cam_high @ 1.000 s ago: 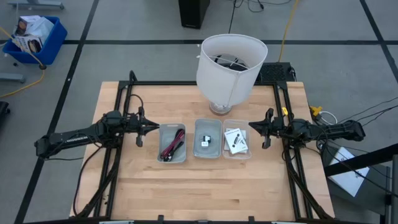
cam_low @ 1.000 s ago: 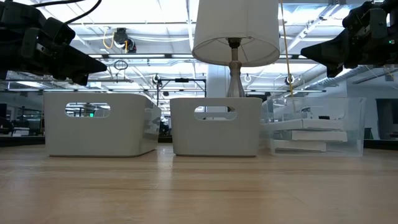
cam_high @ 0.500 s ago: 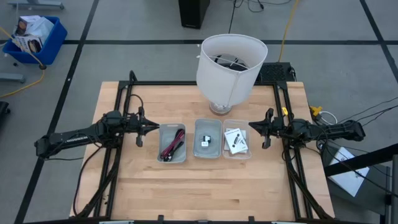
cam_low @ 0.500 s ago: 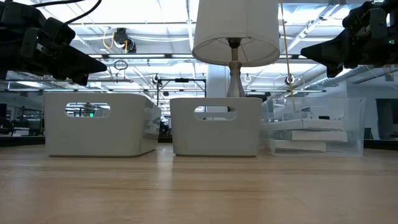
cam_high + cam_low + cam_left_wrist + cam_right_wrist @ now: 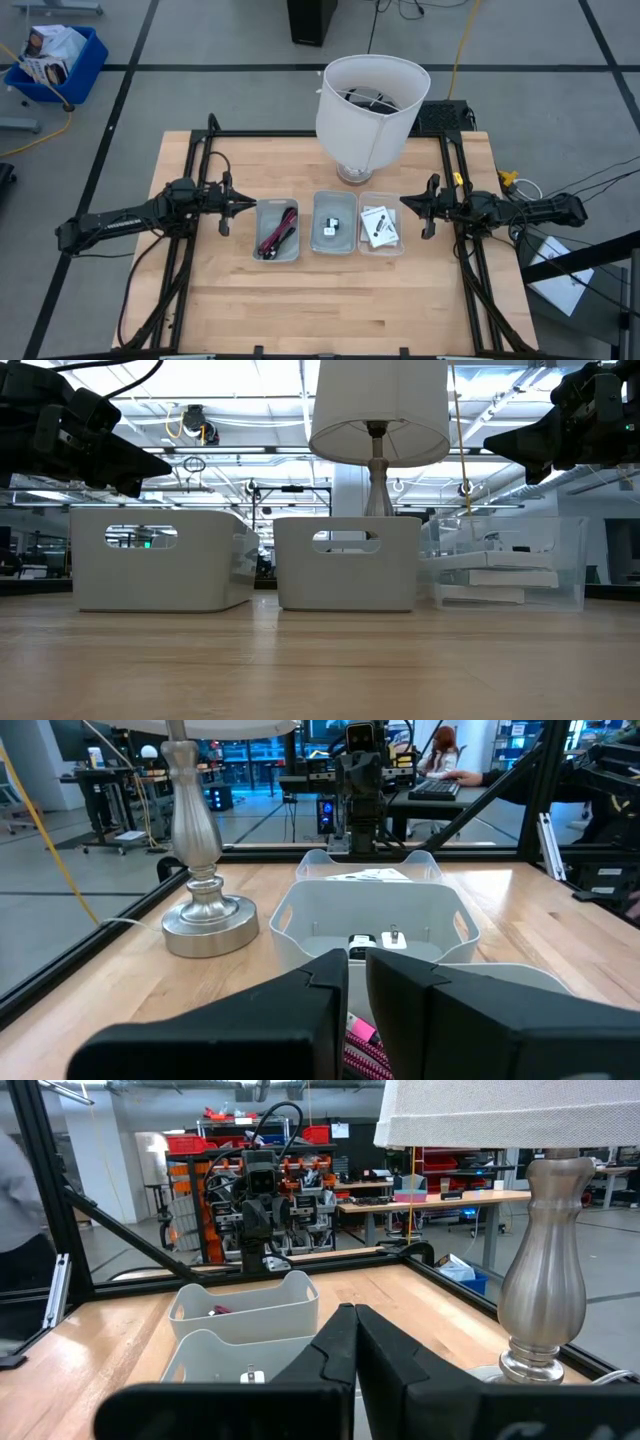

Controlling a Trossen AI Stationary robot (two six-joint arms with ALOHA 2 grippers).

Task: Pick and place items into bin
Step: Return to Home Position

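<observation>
Three bins stand in a row at mid-table. The left grey bin [image 5: 277, 230] holds coiled black and dark-red cables [image 5: 279, 234]. The middle grey bin [image 5: 334, 222] holds a tiny black cube and a tiny white block [image 5: 393, 937]. The clear right bin [image 5: 380, 228] holds white card packets [image 5: 377, 226]. My left gripper [image 5: 243, 205] hovers level just left of the row, shut but for a thin slit [image 5: 357, 968], and holds nothing. My right gripper [image 5: 405, 203] hovers level just right of the row, shut [image 5: 355, 1320] and empty.
A big white lampshade [image 5: 368, 105] on a silver lamp base [image 5: 208, 925] stands just behind the bins. A black frame [image 5: 210, 135] runs along the table's left, far and right sides. Bare wood [image 5: 330, 310] lies between the bins and the near edge.
</observation>
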